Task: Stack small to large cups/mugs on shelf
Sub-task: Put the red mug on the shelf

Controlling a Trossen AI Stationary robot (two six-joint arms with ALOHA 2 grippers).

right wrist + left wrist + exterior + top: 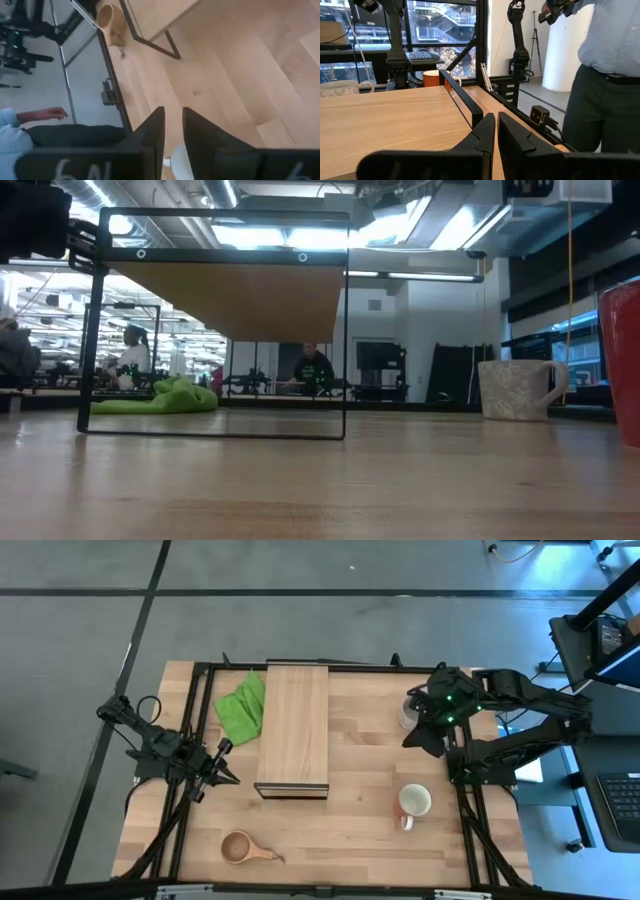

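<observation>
Above the grey mug at the table's far right, the right gripper hovers, jaws nearly closed, empty; it should open wider before descending; the left gripper waits, closed, beside the shelf.

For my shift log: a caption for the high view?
Shelf empty; three mugs on the table, right gripper beside the grey mug.

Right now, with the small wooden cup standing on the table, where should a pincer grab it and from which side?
Probably by the rim, from straight above. The wooden cup stands upright with its mouth open to the top, and its stub handle points toward the red mug, so one finger inside and one outside the wall opposite the handle should hold.
</observation>
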